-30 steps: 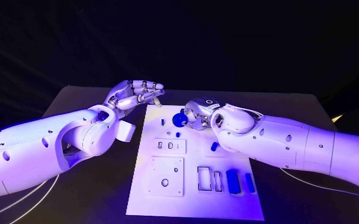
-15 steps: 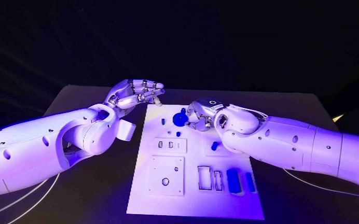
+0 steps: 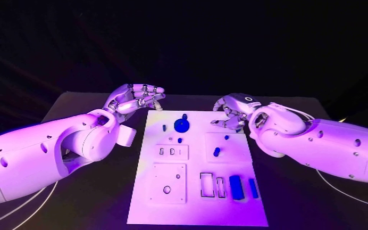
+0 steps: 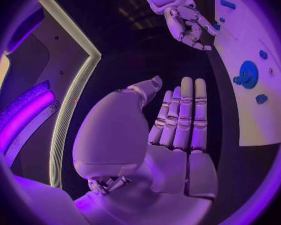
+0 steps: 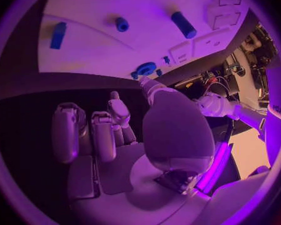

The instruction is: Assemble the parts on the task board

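Both hands sit off the middle of the task board [image 3: 153, 208], so you have open passage straight down onto it. Left hand [image 3: 136, 98] hangs over the table [image 3: 76, 102] just past the board's far left corner, fingers curled in, holding nothing. Right hand [image 3: 232, 114] crowds the far right edge, fingers curled, holding nothing. Between them stands the round blue part [image 3: 182, 124], with a small blue peg [image 3: 164, 127] near it. 2 blue bars [image 3: 236, 186] lie near the board's right side; the right forearm [image 3: 322, 142] flanks that side.

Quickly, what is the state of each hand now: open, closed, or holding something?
Left hand: holds nothing; fingers straight and close together in the left wrist view.
Right hand: holds nothing; fingers curled, above the white task board's far right corner.
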